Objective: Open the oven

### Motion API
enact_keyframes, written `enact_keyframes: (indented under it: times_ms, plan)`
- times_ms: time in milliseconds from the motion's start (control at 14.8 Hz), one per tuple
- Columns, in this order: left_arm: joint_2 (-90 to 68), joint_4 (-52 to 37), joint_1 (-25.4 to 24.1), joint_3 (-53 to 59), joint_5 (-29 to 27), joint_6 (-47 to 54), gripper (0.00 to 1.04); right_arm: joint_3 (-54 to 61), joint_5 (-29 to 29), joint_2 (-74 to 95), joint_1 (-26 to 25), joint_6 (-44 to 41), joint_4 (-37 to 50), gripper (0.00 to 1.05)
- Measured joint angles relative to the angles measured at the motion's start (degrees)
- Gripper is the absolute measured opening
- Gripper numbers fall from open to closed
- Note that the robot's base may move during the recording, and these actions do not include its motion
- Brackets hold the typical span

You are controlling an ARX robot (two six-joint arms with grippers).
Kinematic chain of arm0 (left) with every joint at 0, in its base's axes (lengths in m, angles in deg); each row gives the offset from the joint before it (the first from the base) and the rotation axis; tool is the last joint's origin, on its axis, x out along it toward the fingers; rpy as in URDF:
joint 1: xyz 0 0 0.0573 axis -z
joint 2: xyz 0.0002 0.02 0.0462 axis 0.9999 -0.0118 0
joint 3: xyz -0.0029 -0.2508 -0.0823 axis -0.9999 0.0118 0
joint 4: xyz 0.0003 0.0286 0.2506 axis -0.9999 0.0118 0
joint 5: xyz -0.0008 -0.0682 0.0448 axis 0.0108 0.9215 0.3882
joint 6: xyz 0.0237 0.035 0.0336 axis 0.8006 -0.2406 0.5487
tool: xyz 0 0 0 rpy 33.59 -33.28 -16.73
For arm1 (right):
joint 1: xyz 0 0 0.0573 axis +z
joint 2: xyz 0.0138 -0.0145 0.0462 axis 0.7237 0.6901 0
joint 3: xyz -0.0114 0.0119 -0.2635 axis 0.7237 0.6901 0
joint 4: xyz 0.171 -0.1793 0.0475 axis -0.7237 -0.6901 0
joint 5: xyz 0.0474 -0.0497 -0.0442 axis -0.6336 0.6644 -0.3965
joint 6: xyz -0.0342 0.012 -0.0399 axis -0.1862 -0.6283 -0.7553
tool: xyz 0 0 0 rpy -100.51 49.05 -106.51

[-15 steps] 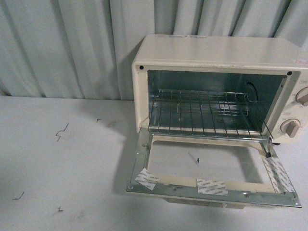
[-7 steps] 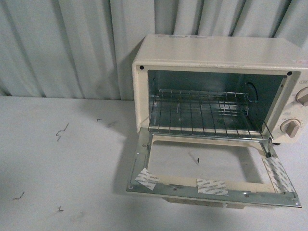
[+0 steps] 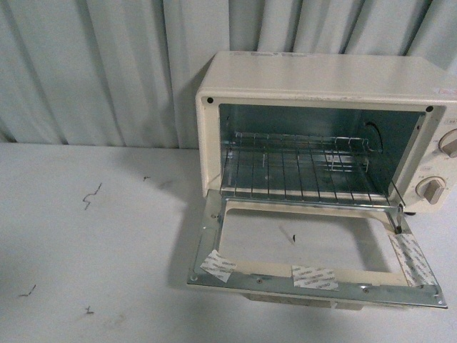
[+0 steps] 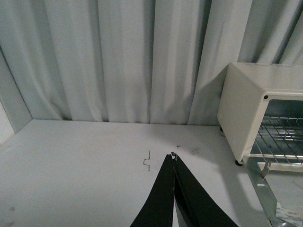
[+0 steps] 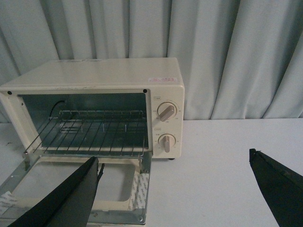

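The cream-white oven (image 3: 321, 75) stands on the white table at the right of the front view. Its door (image 3: 314, 279) is folded down flat toward me, with the wire rack (image 3: 303, 171) showing inside. Two round knobs (image 3: 432, 187) sit at its right edge. Neither gripper shows in the front view. In the left wrist view my left gripper (image 4: 173, 156) is shut and empty over the table, left of the oven (image 4: 246, 109). In the right wrist view my right gripper (image 5: 174, 158) is wide open and empty in front of the oven (image 5: 109, 75), near the open door (image 5: 94, 189).
A pale pleated curtain (image 3: 107, 64) hangs behind the table. Small bent wire bits (image 3: 91, 194) lie on the table surface (image 3: 86, 250) left of the oven. White tape strips (image 3: 314, 277) stick to the door frame.
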Motion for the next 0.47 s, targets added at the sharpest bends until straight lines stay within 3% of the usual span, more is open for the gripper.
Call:
enact_keyframes:
  times_ms: [474]
  plan:
    - [6.5, 6.4, 0.0, 0.0, 0.0, 0.0, 0.02, 0.0, 0.0, 0.0, 0.0, 0.0, 0.0, 0.98]
